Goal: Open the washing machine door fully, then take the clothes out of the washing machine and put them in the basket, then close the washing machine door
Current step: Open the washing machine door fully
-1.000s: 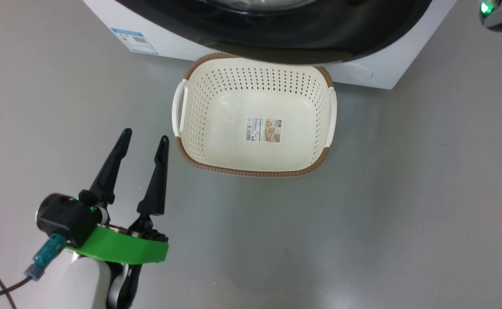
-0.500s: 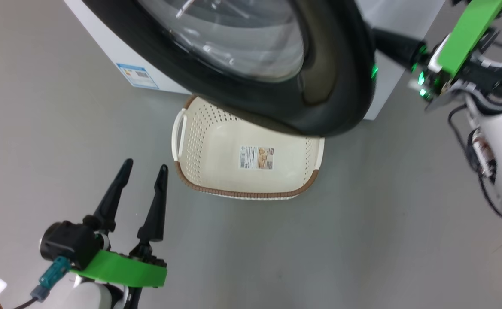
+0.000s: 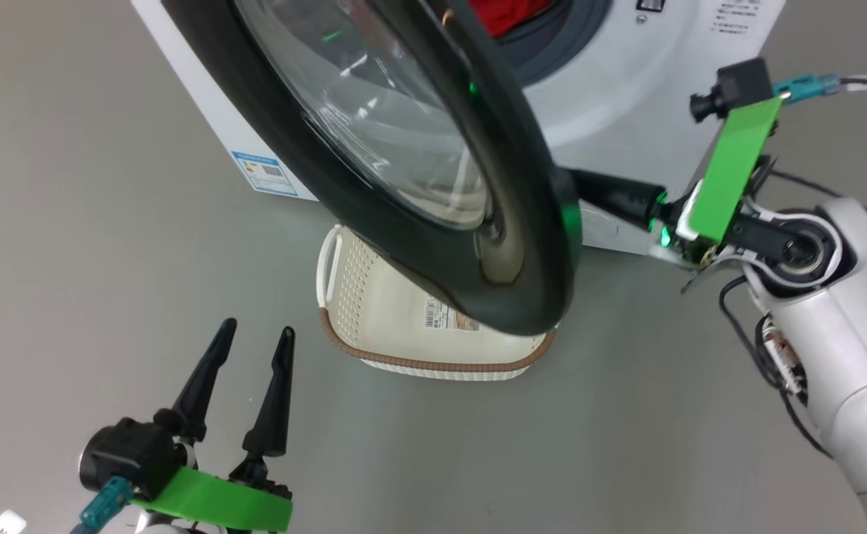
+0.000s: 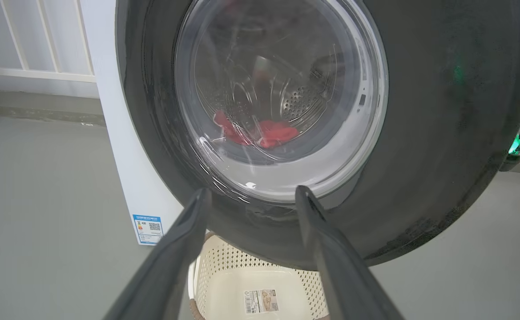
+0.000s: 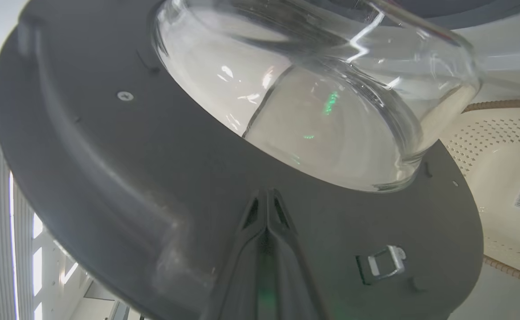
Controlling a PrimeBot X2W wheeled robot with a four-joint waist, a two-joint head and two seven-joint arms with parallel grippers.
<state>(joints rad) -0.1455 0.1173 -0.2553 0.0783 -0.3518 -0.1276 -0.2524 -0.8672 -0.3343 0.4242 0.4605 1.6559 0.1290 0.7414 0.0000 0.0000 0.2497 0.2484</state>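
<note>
The washing machine (image 3: 626, 111) is shown with its door (image 3: 529, 245) swung partly open above the basket (image 3: 359, 285), which is set just before it. The clothes (image 3: 507, 13) are seen inside the machine. The right gripper (image 5: 266, 195) is pressed shut, empty, against the door's inner face. The left gripper (image 3: 258, 327) is held wide open, empty, beside the basket.
</note>
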